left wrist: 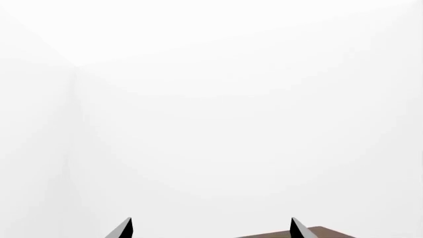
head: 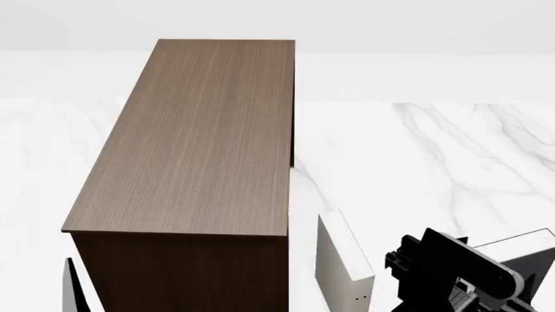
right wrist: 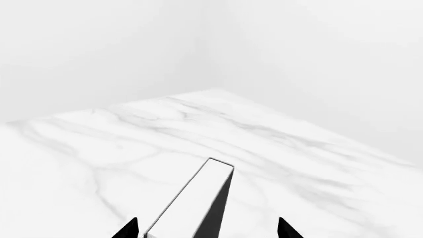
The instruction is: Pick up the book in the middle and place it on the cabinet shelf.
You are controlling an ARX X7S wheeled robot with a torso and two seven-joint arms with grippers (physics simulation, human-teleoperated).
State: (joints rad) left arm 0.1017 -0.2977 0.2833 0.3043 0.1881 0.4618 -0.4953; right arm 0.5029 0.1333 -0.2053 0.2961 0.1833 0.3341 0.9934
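The book (right wrist: 191,206) has a white page edge and a dark charcoal side. In the right wrist view it stands on the marble between the fingers of my right gripper (right wrist: 207,229), which is open with gaps on both sides. In the head view its dark cover (head: 531,257) shows at the bottom right, just beyond my right arm (head: 455,268). The cabinet shelf (head: 199,149), dark brown wood with a flat top, stands left of centre. My left gripper (left wrist: 211,230) is open and empty beside the cabinet's front left corner; a corner of its top (left wrist: 327,233) shows in the left wrist view.
A cream-white book (head: 342,266) with small spine dots stands upright between the cabinet and my right arm. The white marble table (head: 433,149) stretches to the right and back. One black finger (head: 71,289) of the left gripper shows left of the cabinet front.
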